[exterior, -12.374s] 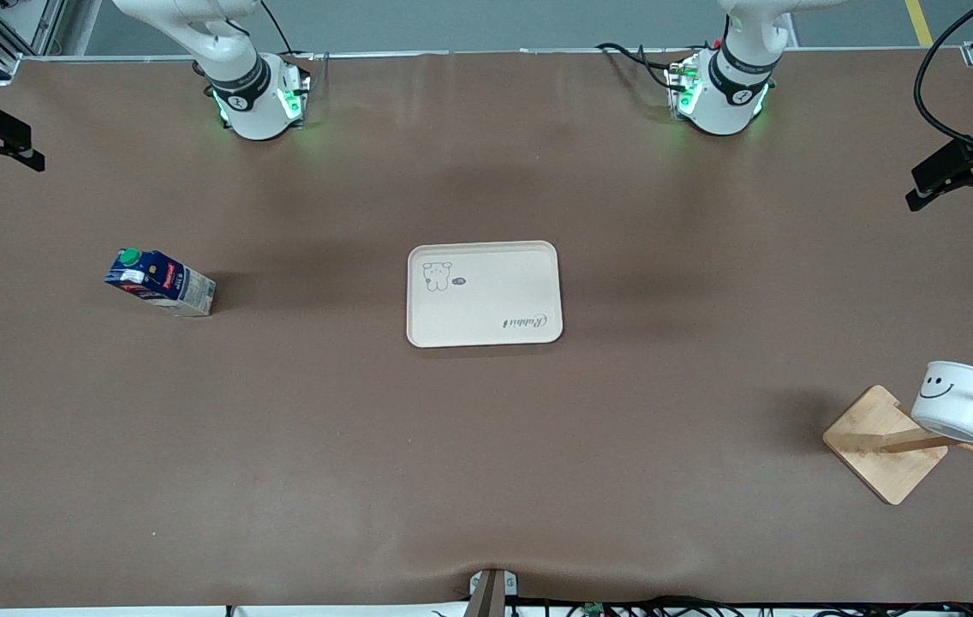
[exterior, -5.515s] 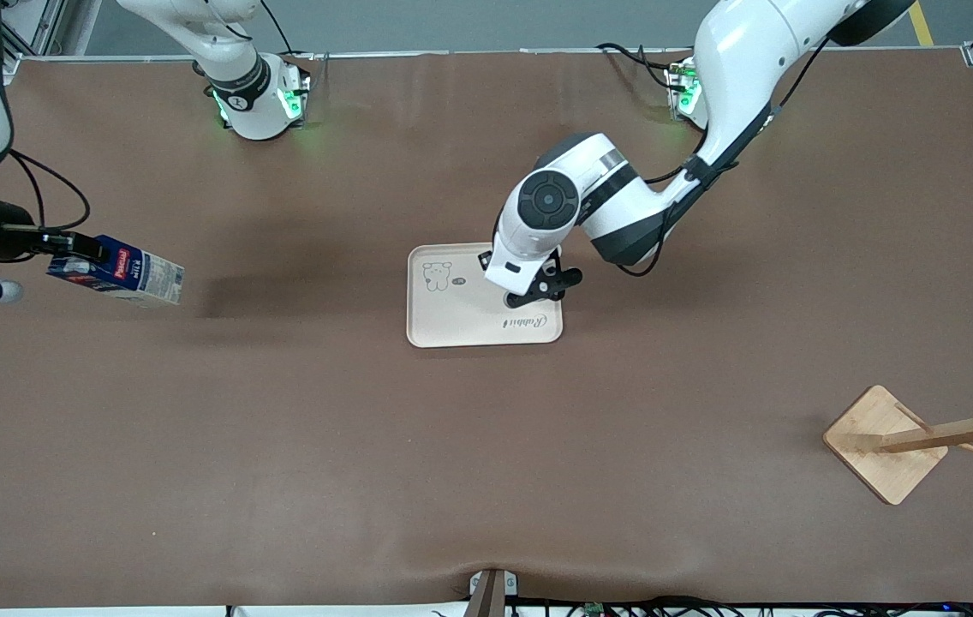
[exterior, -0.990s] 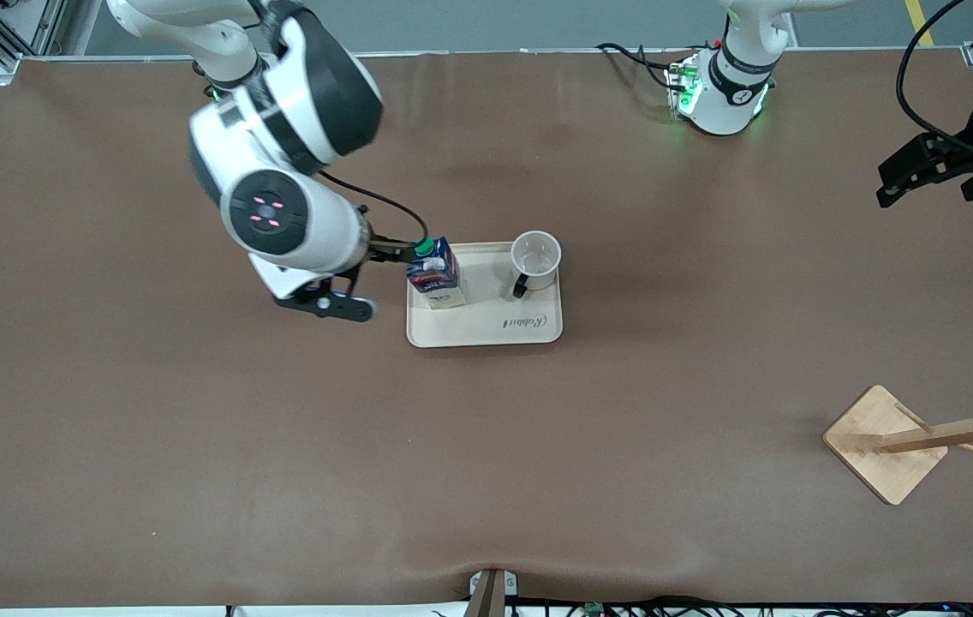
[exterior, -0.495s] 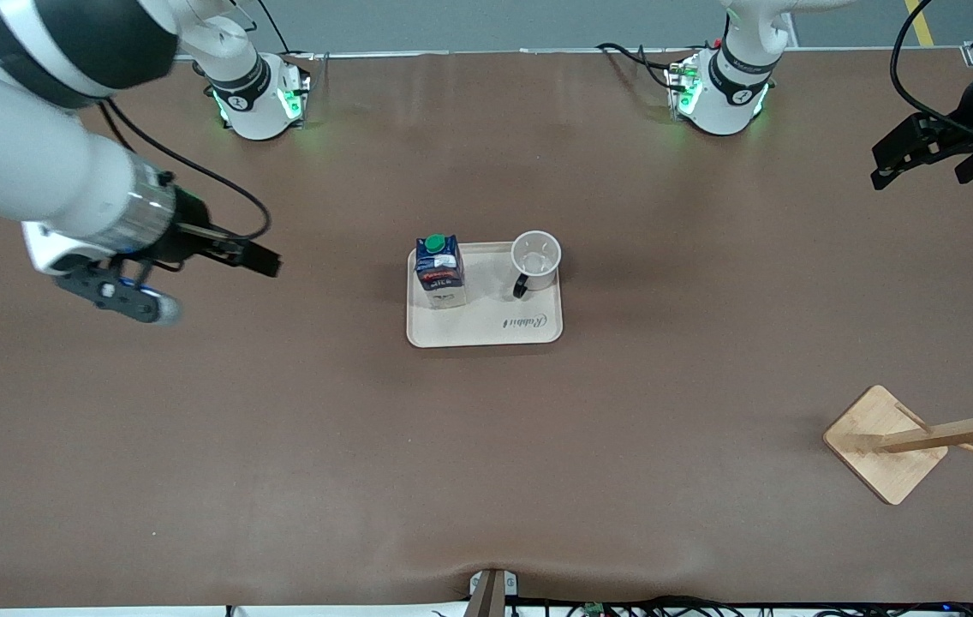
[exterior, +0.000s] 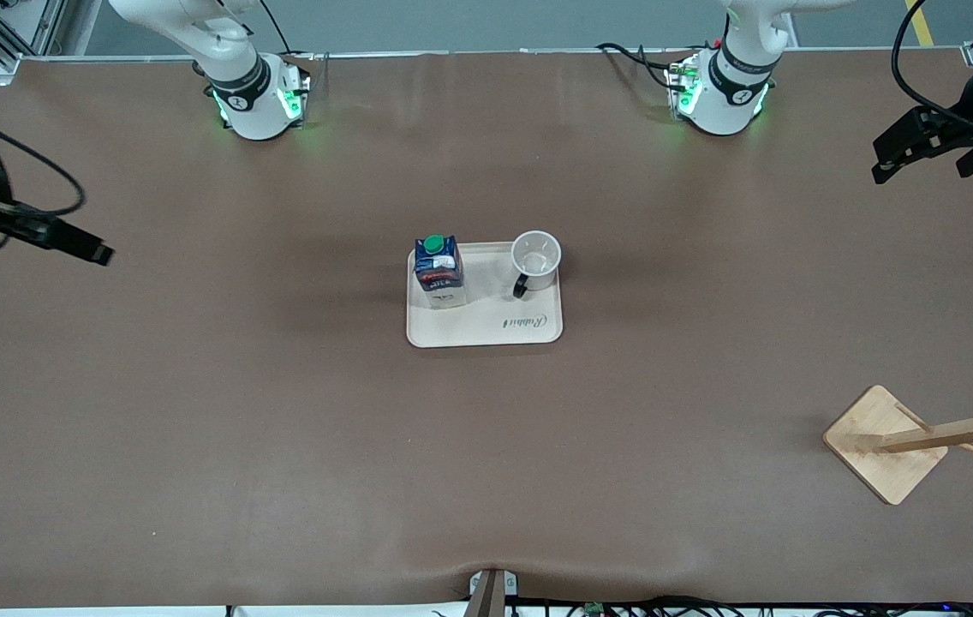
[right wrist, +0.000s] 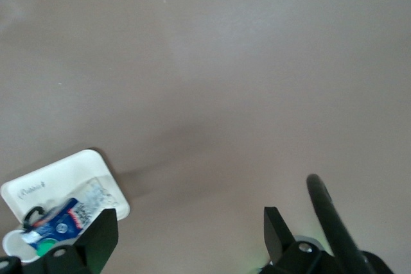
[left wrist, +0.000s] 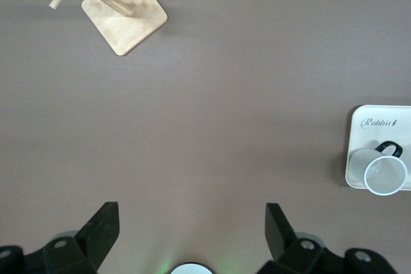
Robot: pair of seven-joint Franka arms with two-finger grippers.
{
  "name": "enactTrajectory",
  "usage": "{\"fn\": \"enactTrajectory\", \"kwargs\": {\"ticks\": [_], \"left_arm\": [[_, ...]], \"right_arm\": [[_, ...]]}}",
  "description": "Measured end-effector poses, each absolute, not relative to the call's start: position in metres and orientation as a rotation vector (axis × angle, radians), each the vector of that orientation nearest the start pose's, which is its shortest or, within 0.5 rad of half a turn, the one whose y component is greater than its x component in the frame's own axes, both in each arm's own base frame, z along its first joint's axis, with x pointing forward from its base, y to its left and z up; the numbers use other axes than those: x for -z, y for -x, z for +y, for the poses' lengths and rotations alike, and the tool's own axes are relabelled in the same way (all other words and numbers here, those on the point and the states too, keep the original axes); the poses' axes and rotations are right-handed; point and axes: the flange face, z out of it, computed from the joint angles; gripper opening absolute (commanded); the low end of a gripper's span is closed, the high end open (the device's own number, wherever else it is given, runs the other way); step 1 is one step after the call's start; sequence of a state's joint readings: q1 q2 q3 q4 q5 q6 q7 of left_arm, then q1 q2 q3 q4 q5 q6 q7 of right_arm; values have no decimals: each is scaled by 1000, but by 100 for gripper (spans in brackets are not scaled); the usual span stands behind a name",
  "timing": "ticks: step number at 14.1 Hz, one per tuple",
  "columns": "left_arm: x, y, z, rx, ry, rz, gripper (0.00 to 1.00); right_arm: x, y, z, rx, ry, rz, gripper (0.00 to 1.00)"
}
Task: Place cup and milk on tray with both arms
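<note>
Cup and milk both stand upright on the tray, apart from each other.

Milk sits at the tray's end toward the right arm, cup at the end toward the left arm, its handle turned to the front camera. Both hands hang empty with fingers spread: the left hand over the worktop's left-arm end, the right hand over its right-arm end. A wooden rack stands near the front camera.

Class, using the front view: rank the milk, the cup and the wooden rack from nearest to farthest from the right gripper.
From the right gripper, open over the right arm's end of the table:
1. The milk, standing on the tray.
2. The cup, beside the milk on the tray.
3. The wooden rack, at the left arm's end.
</note>
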State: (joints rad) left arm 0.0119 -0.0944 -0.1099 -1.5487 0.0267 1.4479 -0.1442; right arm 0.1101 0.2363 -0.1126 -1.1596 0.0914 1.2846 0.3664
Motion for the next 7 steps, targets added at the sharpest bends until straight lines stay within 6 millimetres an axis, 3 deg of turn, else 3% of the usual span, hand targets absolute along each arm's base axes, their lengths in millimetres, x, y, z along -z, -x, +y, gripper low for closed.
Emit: {"fn": "enactTrajectory", "kwargs": {"ticks": [3,7], "left_arm": [[-668,-513,-49,-22,3103,-86,100],[-667,-514,-49,-24,3099,-169,100]], "right_arm": [[-641,-581,-32,-146,3025,568,100],[-619,-543,-41,-54,3035,580,100]]}}
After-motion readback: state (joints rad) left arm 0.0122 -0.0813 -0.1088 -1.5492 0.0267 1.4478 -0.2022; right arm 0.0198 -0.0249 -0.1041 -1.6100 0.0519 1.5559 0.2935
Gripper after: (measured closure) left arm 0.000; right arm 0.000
